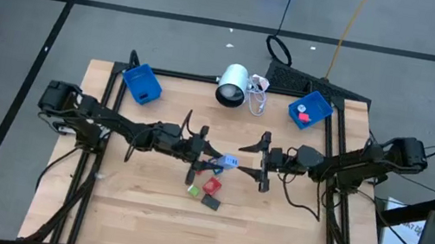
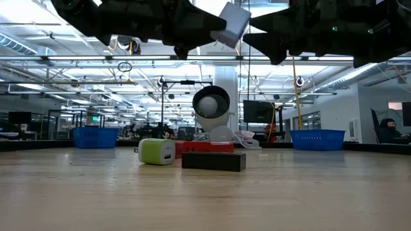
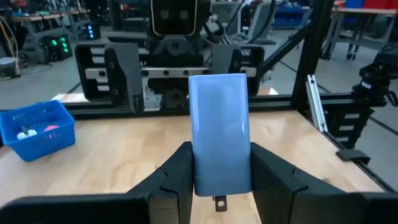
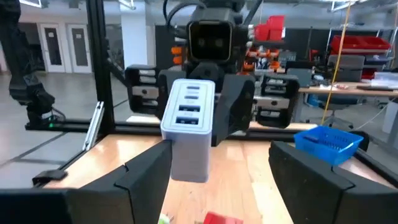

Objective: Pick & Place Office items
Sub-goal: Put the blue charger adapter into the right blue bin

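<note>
My left gripper [image 1: 210, 156] is shut on a light blue-grey charger block [image 1: 229, 161], held high over the table's middle; the low view shows the block [image 2: 232, 24] well above the tabletop. My right gripper [image 1: 264, 160] faces it from the right, open wide. In the right wrist view the block's port face [image 4: 186, 124] sits just ahead of the open fingers, without plain touch. Below lie a green piece [image 1: 193, 190], a red piece [image 1: 212, 186] and a dark grey piece [image 1: 211, 202], all flat on the wood. My left gripper pinches the block between its two fingers [image 3: 177, 177], one on each long side, at the block's near end [image 3: 219, 180]. The fingers come level from the table's left and lie along the block. The block is lifted clear, its free end pointing at the right gripper.
A blue bin [image 1: 142, 84] stands at the far left, and another blue bin [image 1: 309, 110] at the far right holds a red item. A white lamp-like cylinder [image 1: 233, 86] with cable lies between them. Black frame rails run along the table's sides. Bare wood [image 1: 181, 239] spans the near half.
</note>
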